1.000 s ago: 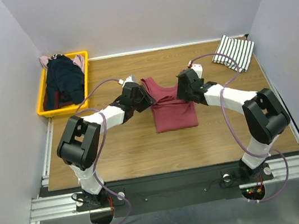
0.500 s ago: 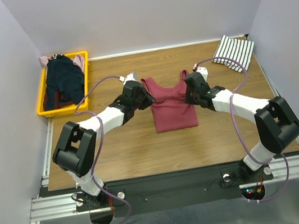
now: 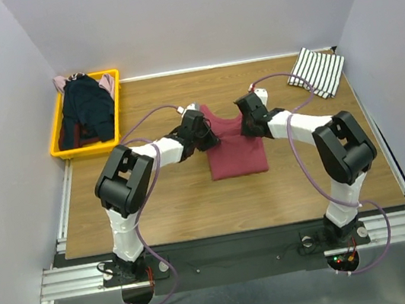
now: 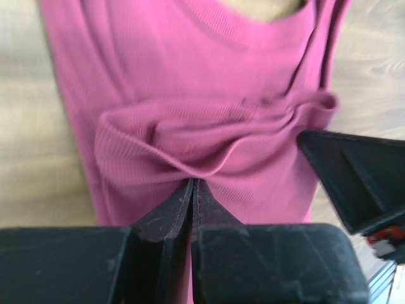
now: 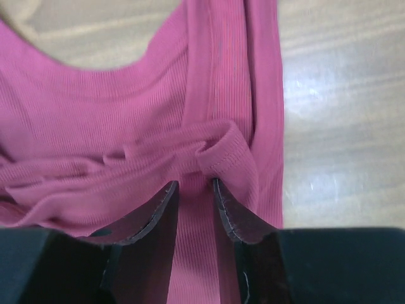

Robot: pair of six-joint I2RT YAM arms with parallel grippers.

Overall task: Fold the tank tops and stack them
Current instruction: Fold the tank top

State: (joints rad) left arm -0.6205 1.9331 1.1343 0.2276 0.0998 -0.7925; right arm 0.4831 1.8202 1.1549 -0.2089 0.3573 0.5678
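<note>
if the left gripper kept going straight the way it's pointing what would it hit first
The bunched fold of the dark red tank top, right at the left gripper's tips, which pinch it. Beyond lies more of the same top, though depth is unclear.

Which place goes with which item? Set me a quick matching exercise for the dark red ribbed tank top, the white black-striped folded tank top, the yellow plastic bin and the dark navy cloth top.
Things:
1. dark red ribbed tank top
2. white black-striped folded tank top
3. yellow plastic bin
4. dark navy cloth top

Places:
A. far right corner of the wooden table
B. inside the bin
C. middle of the table
D. far left, at the table's edge

Pairs: 1-C; 2-A; 3-D; 4-B
</note>
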